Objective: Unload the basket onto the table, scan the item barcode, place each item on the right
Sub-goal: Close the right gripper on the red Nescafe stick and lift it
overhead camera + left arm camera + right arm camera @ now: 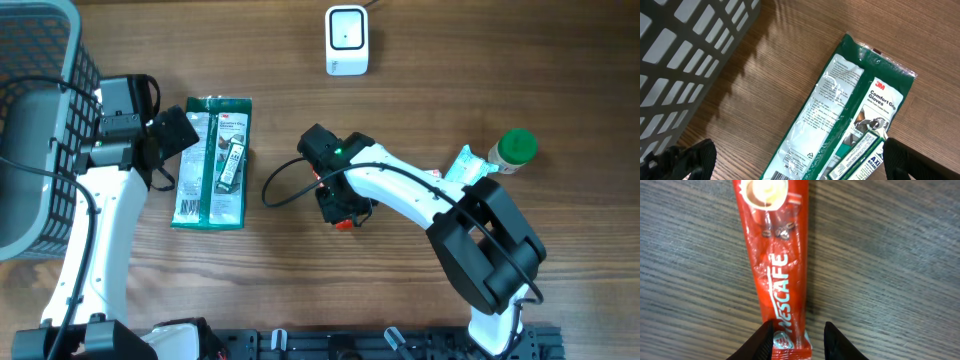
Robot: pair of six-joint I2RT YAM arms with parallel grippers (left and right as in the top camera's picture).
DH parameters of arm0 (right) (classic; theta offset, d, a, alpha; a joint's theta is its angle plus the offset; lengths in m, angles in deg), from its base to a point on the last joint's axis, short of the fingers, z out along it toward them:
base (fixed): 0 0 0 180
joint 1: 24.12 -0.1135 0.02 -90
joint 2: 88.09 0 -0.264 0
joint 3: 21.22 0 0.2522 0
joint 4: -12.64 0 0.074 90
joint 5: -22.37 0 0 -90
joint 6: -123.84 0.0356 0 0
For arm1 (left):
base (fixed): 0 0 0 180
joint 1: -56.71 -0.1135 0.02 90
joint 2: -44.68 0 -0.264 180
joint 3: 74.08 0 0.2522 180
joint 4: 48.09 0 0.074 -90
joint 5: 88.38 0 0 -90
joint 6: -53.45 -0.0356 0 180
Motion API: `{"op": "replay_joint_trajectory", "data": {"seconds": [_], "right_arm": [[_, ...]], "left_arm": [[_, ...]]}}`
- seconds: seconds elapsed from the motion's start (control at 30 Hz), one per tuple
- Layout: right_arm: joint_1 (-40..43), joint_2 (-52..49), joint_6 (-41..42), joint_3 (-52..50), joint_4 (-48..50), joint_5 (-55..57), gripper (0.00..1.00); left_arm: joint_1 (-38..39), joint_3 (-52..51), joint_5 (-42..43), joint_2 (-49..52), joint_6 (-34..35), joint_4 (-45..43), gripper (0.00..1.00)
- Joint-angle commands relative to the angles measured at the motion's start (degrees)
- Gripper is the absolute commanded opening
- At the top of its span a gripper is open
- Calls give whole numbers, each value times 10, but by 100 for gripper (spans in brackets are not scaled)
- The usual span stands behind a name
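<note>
A red Nescafe stick sachet (775, 255) lies flat on the wooden table; in the overhead view only its red tip (345, 224) shows under the right arm. My right gripper (799, 340) is low over the sachet's near end, one finger on each side. The left finger is at the sachet's edge and a gap remains on the right. A green and white pack of 3M gloves (212, 160) (840, 115) lies at the left. My left gripper (800, 165) hangs wide open above it, holding nothing. The white barcode scanner (347, 40) stands at the back centre.
A dark mesh basket (40, 120) (685, 55) fills the far left. A green-capped bottle (515, 148) and a teal packet (465, 165) lie at the right. A black cable (275, 185) loops beside the right wrist.
</note>
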Motion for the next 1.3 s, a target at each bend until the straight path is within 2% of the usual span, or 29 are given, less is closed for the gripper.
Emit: {"op": "replay_joint_trajectory", "data": {"seconds": [0.0,0.1,0.4,0.47,0.5,0.53,0.6,0.67,0.8,0.97,1.27], "right_arm": [[-2,-9,4,-2,20,23,31],[-2,-9,3,-2,32,23,30],[-2,-9,4,-2,46,23,19],[-2,-9,4,-2,50,23,24],[-2,-9,4,-2,50,23,33],[-2,-9,4,-2,50,23,35],[-1,-9,4,-2,55,23,17],[1,-9,4,-2,63,22,13],[11,-9,5,0,69,15,13],[25,-5,-26,5,74,-14,24],[34,6,-26,7,90,-14,23]], "left_arm": [[-2,2,1,-3,5,-2,100],[-2,2,1,-3,5,-2,100],[-2,2,1,-3,5,-2,100],[-2,2,1,-3,5,-2,100],[-2,2,1,-3,5,-2,100],[-2,2,1,-3,5,-2,100],[-2,2,1,-3,5,-2,100],[-2,2,1,-3,5,-2,100],[-2,2,1,-3,5,-2,100],[-2,2,1,-3,5,-2,100],[-2,2,1,-3,5,-2,100]]}}
